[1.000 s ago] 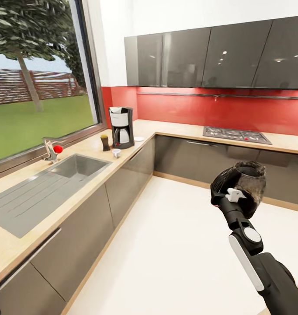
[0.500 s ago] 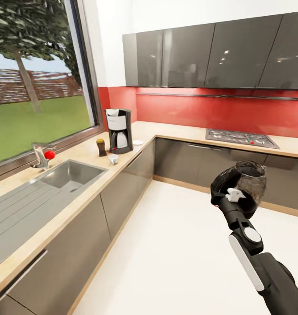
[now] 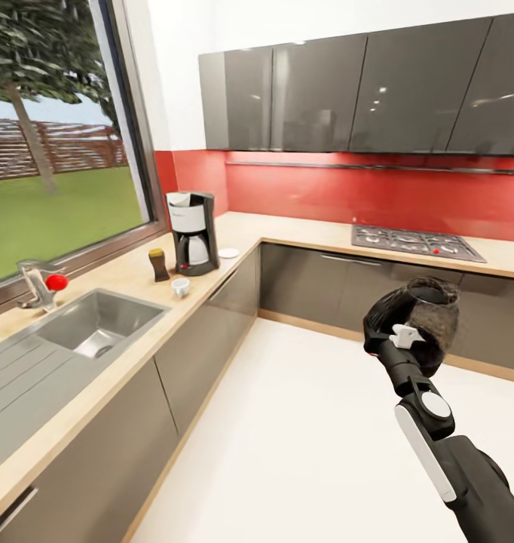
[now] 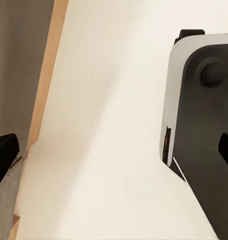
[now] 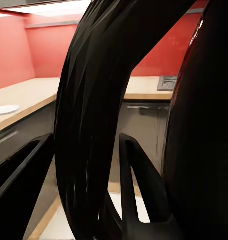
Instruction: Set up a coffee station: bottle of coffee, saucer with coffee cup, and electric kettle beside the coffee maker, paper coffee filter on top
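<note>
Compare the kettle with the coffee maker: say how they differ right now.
The kettle is rounded, glossy and dark; the coffee maker is a tall machine, dark grey behind and white in front. The kettle is carried above the floor by the right gripper, clamped on its black handle; the coffee maker stands on the countertop. The kettle is alone in the air; the coffee maker has the bottle, cup and saucer near it. Both have black parts.
</note>
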Available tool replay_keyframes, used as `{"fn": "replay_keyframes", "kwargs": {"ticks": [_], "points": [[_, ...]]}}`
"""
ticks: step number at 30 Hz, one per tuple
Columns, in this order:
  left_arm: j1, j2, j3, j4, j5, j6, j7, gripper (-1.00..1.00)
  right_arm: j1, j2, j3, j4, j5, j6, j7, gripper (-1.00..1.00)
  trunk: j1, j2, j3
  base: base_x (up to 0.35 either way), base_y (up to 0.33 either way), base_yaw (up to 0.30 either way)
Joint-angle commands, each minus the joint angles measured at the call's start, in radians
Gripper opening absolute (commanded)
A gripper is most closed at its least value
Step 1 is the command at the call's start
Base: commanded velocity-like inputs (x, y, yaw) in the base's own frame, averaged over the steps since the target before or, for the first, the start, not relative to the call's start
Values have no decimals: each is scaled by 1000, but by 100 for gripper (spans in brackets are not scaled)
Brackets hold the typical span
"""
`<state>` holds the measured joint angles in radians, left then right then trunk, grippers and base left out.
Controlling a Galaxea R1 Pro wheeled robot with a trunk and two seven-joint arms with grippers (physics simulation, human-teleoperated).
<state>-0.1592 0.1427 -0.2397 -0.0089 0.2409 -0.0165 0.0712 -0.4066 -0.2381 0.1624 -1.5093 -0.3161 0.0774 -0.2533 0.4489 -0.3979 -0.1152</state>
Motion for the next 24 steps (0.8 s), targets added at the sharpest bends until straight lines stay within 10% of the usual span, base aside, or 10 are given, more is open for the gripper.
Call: {"fn": "replay_keyframes", "kwargs": {"ticks": [1, 12, 24], "points": [[0, 0, -8, 0, 9, -3, 2, 100, -1, -1, 3, -2, -3, 4, -9, -100, 1, -2, -2, 288, -149, -263], [0, 0, -5, -1, 14, -10, 2, 100, -1, -1, 3, -2, -3, 4, -9, -100, 1, -2, 2, 282, -161, -287], [0, 1, -2, -1, 17, -10, 2, 100, 0, -1, 4, -2, -4, 4, -6, -100, 1, -2, 2, 332, -16, -32]]}}
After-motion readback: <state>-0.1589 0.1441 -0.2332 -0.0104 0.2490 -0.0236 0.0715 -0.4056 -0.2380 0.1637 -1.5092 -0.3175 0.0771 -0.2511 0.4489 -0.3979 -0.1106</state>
